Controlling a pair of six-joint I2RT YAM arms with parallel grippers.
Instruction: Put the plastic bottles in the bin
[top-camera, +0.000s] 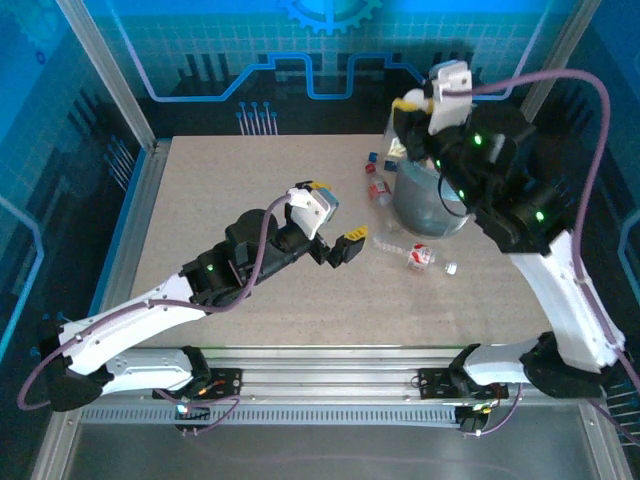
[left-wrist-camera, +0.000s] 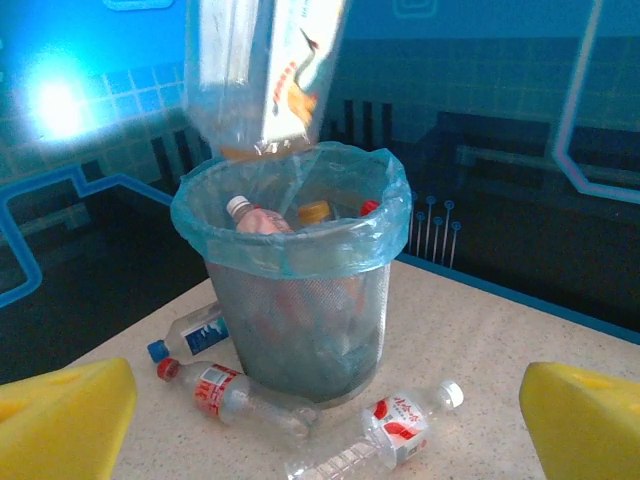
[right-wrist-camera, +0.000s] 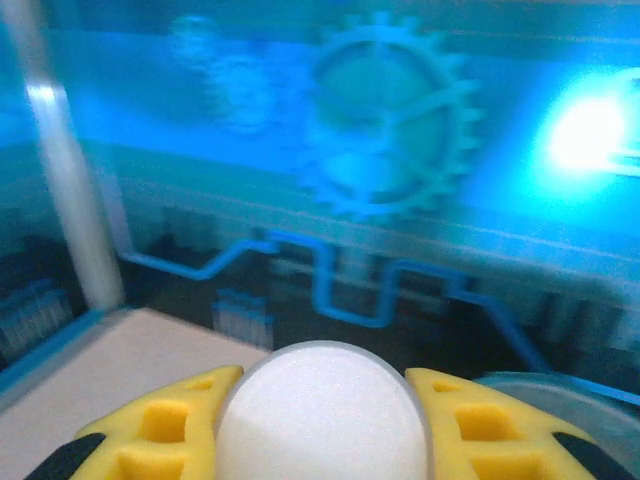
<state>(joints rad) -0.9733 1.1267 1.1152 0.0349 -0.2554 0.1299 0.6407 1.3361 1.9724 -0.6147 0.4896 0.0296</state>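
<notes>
Clear bottle (left-wrist-camera: 265, 70) hangs over the bin (left-wrist-camera: 290, 252), clamped in right gripper (right-wrist-camera: 322, 405); left gripper (left-wrist-camera: 325, 420) gapes.

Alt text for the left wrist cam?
A bag-lined mesh bin holds several bottles; a white-labelled bottle hangs just above its rim. Three more bottles lie at its foot, and the left end effector is open.

no legible text, red print on bottle label (left-wrist-camera: 400, 425) too blurred

Blue cast thruout; glare blobs on back panel (left-wrist-camera: 55, 105); rt wrist view soft; bottle (left-wrist-camera: 265, 70) motion-smeared.
</notes>
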